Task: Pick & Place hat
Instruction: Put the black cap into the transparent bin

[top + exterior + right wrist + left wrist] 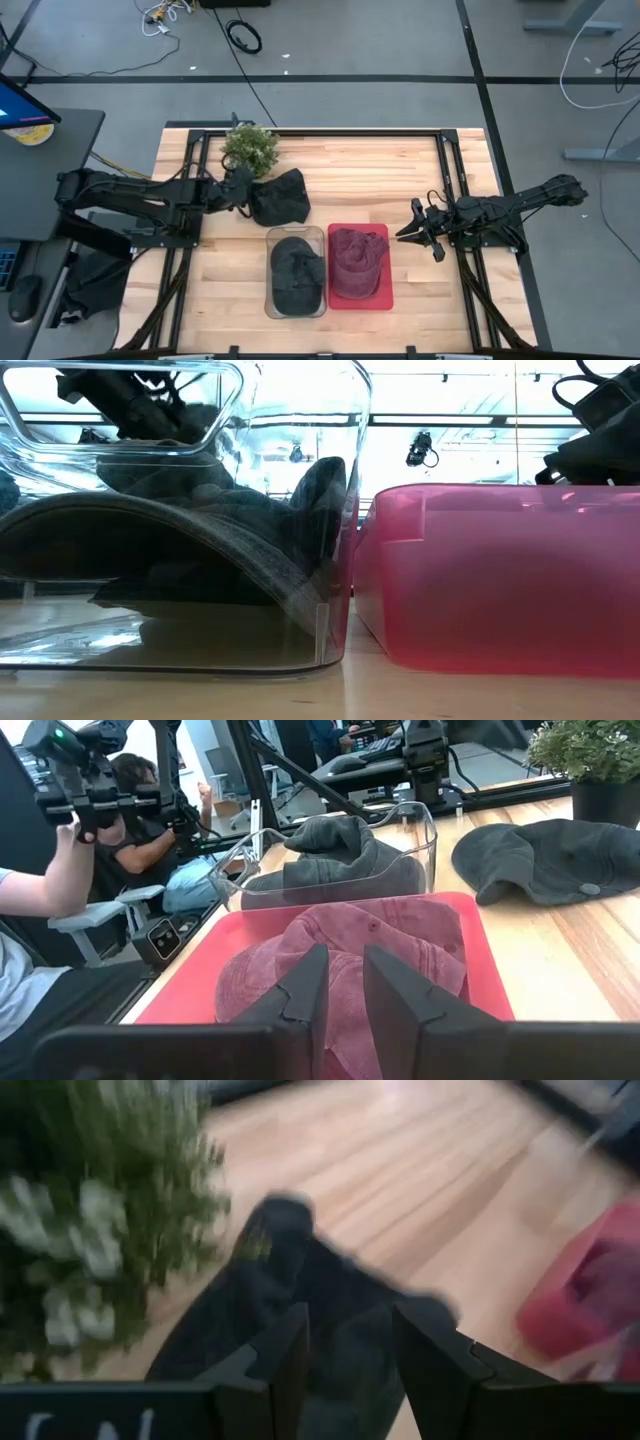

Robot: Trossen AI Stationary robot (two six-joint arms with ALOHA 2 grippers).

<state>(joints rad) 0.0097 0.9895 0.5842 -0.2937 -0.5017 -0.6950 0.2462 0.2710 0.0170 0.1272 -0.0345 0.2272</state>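
A black hat [279, 197] lies loose on the wooden bench [350, 160], toward the far left part of its top, just beside a small potted plant [249, 147] that stands near the far edge. The left gripper [238, 193] is at this hat's left rim, its fingers [280, 1370] partly open with the dark cloth showing between them; whether they touch the cloth cannot be told.

Near the front edge, about the middle of the bench, a clear bin [296, 272] holds another dark hat [296, 270], whose brim presses against the bin's wall in the low view. Touching the bin's right side is a red tray [383, 296] with a maroon hat [356, 262] lying in it.

The right gripper [415, 230] hangs just off the tray's right side, near the bench's right edge. Its fingers [300, 990] stand only a narrow gap apart and hold nothing; in the right wrist view they point across the maroon hat toward the clear bin.

Beyond the bench, the right wrist view shows a seated person [150, 830] and, nearer the camera, someone's arm [55, 870].
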